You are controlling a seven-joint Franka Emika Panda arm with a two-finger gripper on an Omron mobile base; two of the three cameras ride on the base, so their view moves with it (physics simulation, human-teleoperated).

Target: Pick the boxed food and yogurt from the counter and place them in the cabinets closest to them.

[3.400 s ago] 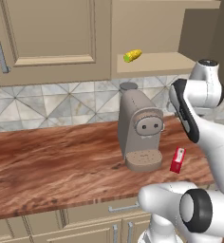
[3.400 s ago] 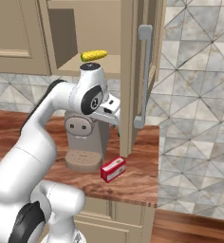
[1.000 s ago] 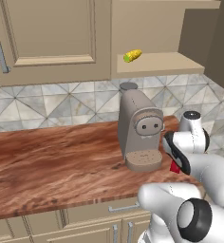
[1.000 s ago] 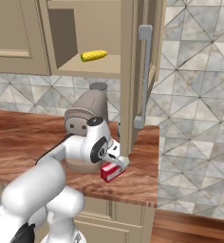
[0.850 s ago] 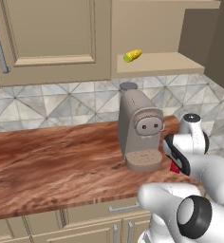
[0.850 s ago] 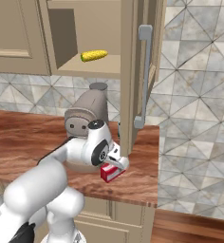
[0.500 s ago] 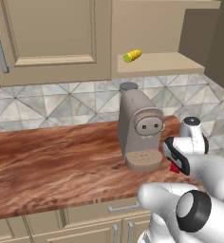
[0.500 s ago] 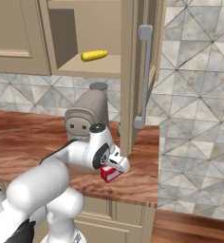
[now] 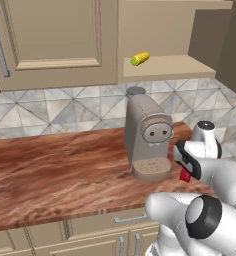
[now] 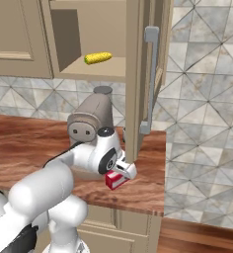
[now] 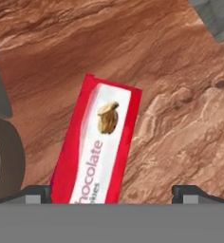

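The boxed food is a red box with a pale "chocolate" label, resting on the reddish-brown counter just right of the coffee machine. My gripper hovers low over it, open. The box's near end lies between the two fingertips, closer to the left one, with nothing gripped. From the right base view the gripper sits right above the box. In the left base view the hand covers most of the box. The open cabinet stands above. The yogurt is out of view.
A beige coffee machine stands close to the left of the box. A yellow corn cob lies on the open cabinet's shelf. The open cabinet door with its bar handle hangs right behind the hand. The counter ends shortly to the right.
The arm has come down from up by the cabinet to the counter. Over the last second the open gripper has sunk a little closer onto the red box.
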